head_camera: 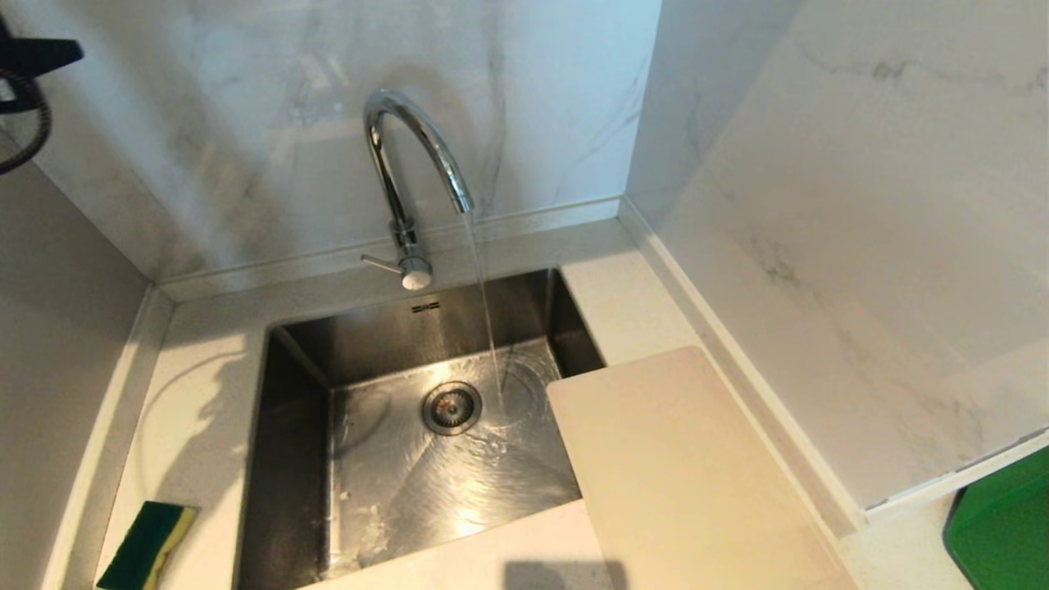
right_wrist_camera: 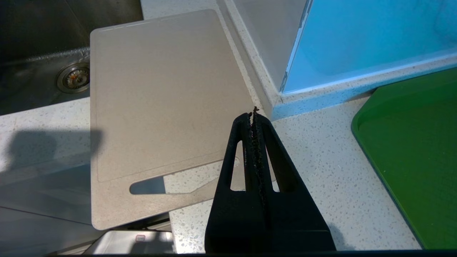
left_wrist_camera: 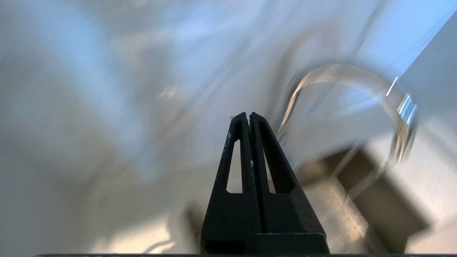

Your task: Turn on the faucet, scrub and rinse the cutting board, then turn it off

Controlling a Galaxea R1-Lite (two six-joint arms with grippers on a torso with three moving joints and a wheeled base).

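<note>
Both tools closed, empty

The sink basin lies open from above on its left and middle, with only the water stream falling just right of the drain. The cutting board overhangs the basin's right front corner and covers the desk there. The faucet arches over the back rim, its lever sticking out to the left. Walls close in tightly behind and on the right. The left desk strip is bare except for a sponge at its front; a green board sits far right.
</note>
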